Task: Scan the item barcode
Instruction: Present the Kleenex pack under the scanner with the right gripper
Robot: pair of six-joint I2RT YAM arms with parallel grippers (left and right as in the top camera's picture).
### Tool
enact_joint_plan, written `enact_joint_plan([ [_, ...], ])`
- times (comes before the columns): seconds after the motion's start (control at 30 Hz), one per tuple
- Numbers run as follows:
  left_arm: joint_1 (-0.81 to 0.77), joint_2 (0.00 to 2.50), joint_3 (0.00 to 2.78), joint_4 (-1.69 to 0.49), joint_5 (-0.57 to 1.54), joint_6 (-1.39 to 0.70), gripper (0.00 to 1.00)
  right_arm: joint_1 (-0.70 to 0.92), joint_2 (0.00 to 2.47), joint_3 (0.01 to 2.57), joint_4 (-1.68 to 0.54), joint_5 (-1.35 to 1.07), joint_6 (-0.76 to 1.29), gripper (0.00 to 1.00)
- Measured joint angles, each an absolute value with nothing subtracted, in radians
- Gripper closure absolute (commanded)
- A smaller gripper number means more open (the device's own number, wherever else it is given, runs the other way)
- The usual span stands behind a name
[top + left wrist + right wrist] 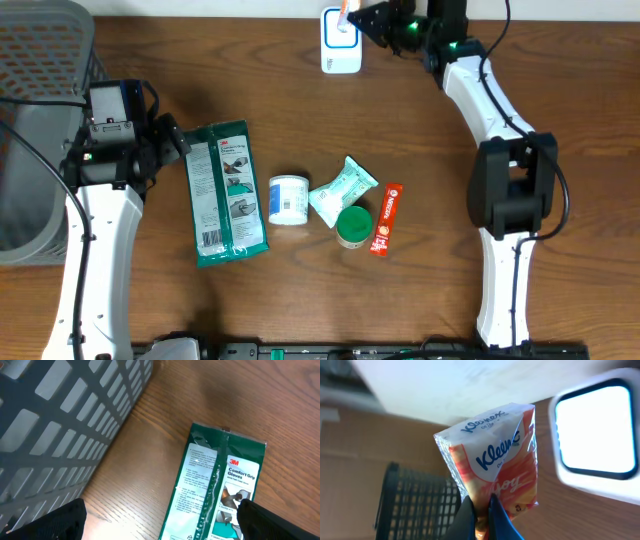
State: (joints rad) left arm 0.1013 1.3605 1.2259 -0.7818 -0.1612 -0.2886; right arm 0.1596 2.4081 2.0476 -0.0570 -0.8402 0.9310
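- Right gripper (480, 510): jaws closed on the bottom edge of the white-and-orange plastic Kleenex tissue pack (495, 455). The pinch is narrow and takes only the film at that end.
- The pack sticks out ahead of the fingertips. Its long axis runs roughly in line with the fingers, leaning slightly to one side, and its printed face is turned toward the wrist camera.
- Target: the white box scanner with a dark-framed bright window (592, 435). In the wrist view it sits just beside the pack's far end, off to the right of the jaws. The overhead view agrees, with the pack held right by the scanner at the far table edge.
- No barcode shows on the face visible here. It is probably on the hidden side, but I cannot confirm that.
- Judgement: this is the presenting step. The coming move depends on swinging the pack sideways from the jaws so it sits across the window, with the coded face toward the glass. Some wrist roll is likely needed.
- Risk: with a thin grip on soft film, the pack could droop or twist during that roll.
- Left gripper (178, 140): jaws wide apart and holding nothing. It hovers well above the table, with the green flat glove packet (220, 485) just ahead of its fingers and the grey slatted plastic basket (60, 420) off to one side.
- The right arm is clearly the nearer one. The left arm is well apart from the scanner.
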Motion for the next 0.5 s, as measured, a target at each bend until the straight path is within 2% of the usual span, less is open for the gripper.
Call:
enact_joint_plan([
  [0.5, 0.101, 1.361, 1.226, -0.781, -0.161, -0.289, 0.04, 0.164, 2.534, 2.048, 0.178, -0.769, 1.188, 0.99],
])
